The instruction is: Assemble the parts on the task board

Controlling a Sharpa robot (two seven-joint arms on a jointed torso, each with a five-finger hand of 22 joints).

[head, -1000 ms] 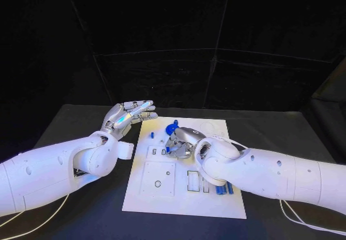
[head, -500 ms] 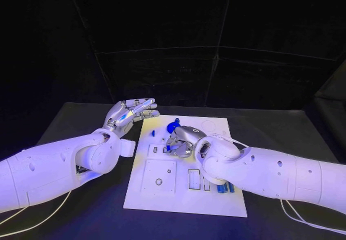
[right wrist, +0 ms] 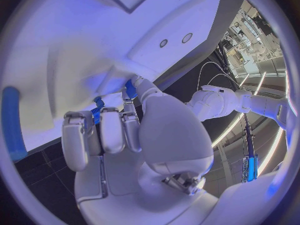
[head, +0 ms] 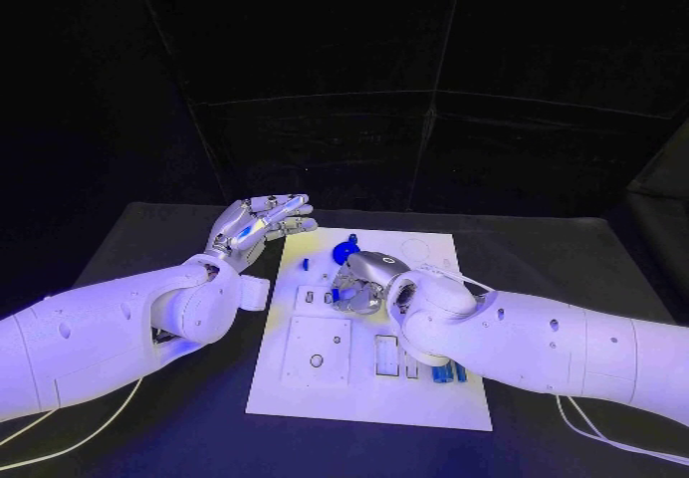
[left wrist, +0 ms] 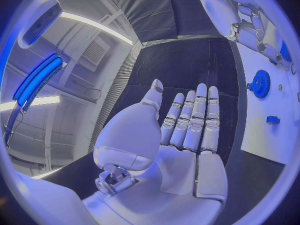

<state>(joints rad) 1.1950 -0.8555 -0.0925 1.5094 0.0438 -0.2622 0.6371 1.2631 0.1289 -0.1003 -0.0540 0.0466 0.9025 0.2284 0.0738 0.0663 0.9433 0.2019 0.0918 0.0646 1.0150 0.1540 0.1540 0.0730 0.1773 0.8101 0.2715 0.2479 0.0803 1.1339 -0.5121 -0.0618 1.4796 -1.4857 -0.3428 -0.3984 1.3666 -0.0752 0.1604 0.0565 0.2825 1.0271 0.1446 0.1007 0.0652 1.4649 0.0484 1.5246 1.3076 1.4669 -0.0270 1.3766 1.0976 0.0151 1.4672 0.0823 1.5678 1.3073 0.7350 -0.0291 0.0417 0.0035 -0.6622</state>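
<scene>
White task board [head: 366,398] carries 1 blue gear [head: 344,252].

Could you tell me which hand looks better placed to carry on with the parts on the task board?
Probably the right hand: it is down on the task board, fingers curled around a small blue part near the blue gear. The left hand is raised, open and empty, beside the board's far left corner.

parts [head: 448,373] on task board [head: 366,398] — mid-table [head: 574,259]
</scene>
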